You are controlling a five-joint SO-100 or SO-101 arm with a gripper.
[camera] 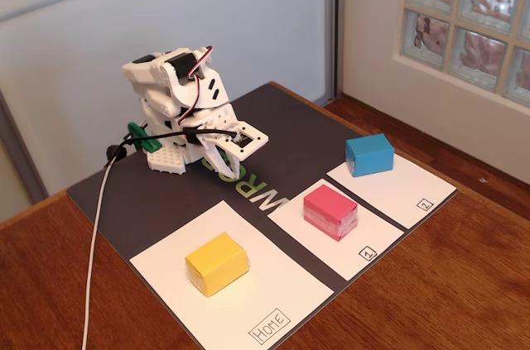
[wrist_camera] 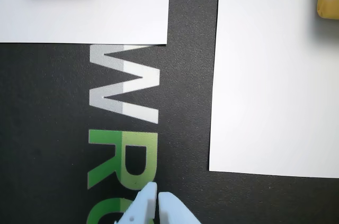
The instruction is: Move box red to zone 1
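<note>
Gripper [wrist_camera: 157,198], fingertips pressed together and empty, sat folded back over the dark mat [camera: 149,193], well apart from the blocks. Red box [camera: 330,211] already lay on the white panel marked "1" [camera: 377,238], between the yellow block [camera: 217,262] at near left and the blue block [camera: 369,155] at far right in the fixed view. Risk was judged slight: any needless reach could nudge it off the panel.

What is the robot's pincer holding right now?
Nothing. The white pincer is shut and empty above the dark mat. The pinkish-red paper block sits alone on the white paper panel marked "1".
</note>
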